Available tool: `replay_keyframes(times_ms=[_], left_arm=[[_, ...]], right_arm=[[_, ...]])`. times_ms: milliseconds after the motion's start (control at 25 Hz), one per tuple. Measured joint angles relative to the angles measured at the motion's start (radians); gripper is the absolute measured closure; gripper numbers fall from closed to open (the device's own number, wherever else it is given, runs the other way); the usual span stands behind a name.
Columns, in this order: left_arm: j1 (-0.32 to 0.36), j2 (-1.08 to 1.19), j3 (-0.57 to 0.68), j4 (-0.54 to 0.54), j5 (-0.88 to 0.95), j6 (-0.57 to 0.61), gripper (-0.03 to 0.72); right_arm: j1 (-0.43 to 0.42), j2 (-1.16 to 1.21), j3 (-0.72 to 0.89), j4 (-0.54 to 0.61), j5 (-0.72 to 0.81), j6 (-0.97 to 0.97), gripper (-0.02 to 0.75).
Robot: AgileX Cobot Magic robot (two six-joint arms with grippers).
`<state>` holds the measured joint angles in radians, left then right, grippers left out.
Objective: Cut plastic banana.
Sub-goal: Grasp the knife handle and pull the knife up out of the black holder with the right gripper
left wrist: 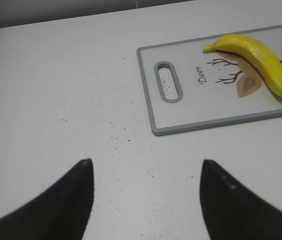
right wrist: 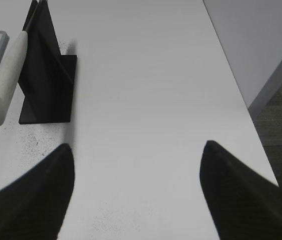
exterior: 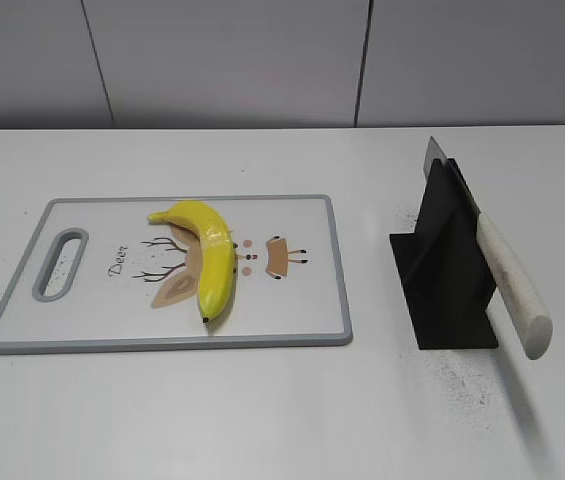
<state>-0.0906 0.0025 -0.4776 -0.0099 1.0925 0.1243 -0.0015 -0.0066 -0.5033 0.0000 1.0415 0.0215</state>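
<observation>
Both fingers point(left wrist: 86, 172) wide apart, empty.

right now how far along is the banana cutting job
Nothing is cut yet. The banana lies whole on the cutting board. The knife sits in its black stand, untouched. Both the left gripper and right gripper are open and empty above bare table. Left to do: take the knife, steady the banana, cut.
</observation>
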Motion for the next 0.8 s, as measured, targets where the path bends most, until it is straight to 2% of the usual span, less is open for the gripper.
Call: replay_keyframes(times_ms=[280,800], left_arm=[[0.000,-0.007,0.000,-0.004,0.000,0.000,0.117],[0.000,-0.007,0.000,-0.007,0.000,0.000,0.122]], right_arm=[[0.000,0.000,0.000,0.000,0.000,0.000,0.146],[0.000,0.000,0.000,0.000,0.000,0.000,0.146]])
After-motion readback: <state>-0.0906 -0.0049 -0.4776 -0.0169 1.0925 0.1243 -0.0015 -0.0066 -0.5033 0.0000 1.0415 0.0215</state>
